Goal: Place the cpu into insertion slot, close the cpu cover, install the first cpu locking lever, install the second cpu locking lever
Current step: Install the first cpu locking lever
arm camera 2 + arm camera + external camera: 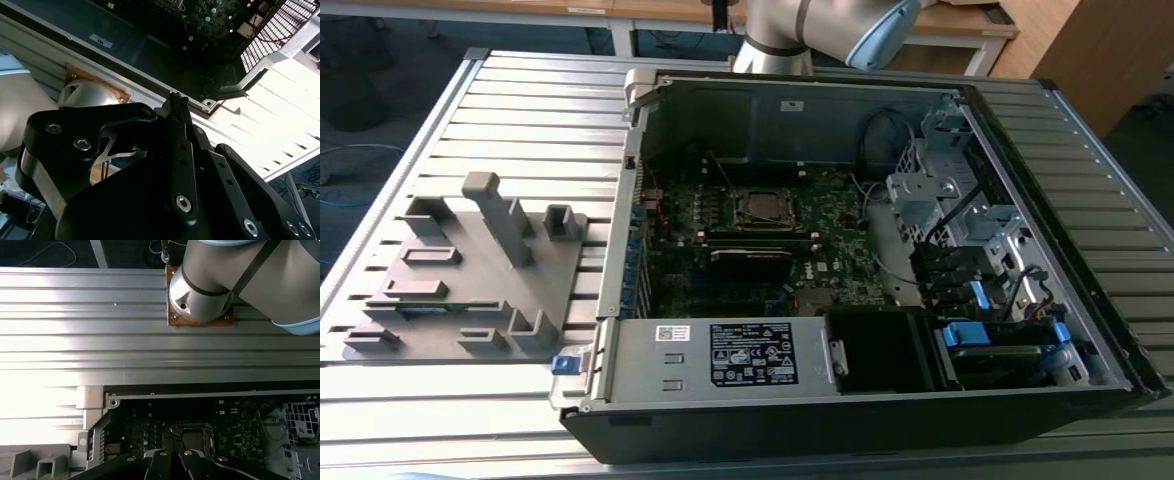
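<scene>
The insertion slot [761,208] is a small square socket with a metal rim and a dark centre, set in the motherboard [834,215] inside the open computer case. In the first wrist view the insertion slot [190,436] lies just beyond my fingertips. The shiny frame around it may be the cpu cover; I cannot tell whether it is down. The cpu is hidden or out of view. My gripper [176,101] hovers high over the case's rear edge, its black fingers pressed together with nothing visible between them. In the first wrist view the gripper [164,457] also looks shut.
A grey fixture plate [467,275] with upright blocks sits on the ribbed metal table [520,110] at the exterior view's left. The arm's base [200,292] is bolted behind the case. A drive cage [941,190], cables and a power supply [720,355] crowd the case's other sides.
</scene>
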Available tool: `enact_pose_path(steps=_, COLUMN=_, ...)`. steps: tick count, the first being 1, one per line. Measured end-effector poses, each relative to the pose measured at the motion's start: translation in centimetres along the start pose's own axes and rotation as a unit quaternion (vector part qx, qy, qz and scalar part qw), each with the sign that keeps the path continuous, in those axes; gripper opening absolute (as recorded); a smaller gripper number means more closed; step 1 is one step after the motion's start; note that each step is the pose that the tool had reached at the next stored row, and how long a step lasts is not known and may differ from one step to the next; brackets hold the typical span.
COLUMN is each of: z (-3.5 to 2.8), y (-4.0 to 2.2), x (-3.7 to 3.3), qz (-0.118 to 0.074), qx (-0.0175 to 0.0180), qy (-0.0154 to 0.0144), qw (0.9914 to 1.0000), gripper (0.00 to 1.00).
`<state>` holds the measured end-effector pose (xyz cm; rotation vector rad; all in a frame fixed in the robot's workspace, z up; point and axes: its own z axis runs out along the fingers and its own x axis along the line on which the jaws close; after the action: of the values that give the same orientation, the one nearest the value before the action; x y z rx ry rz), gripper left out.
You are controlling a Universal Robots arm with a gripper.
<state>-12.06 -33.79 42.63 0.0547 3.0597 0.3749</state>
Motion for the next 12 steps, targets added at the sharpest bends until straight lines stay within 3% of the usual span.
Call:
enact_pose_path(steps=9, z=1.41, y=-0.36, x=0.07, qz=0.0, qx=0.0002, qy=0.0, qw=1.0, gripper=0.11)
enact_pose_path(steps=12, z=1.76, y=-0.45, x=0.1, qz=0.0, qx=0.0033, qy=-0.0001, qw=0.99999, gripper=0.11)
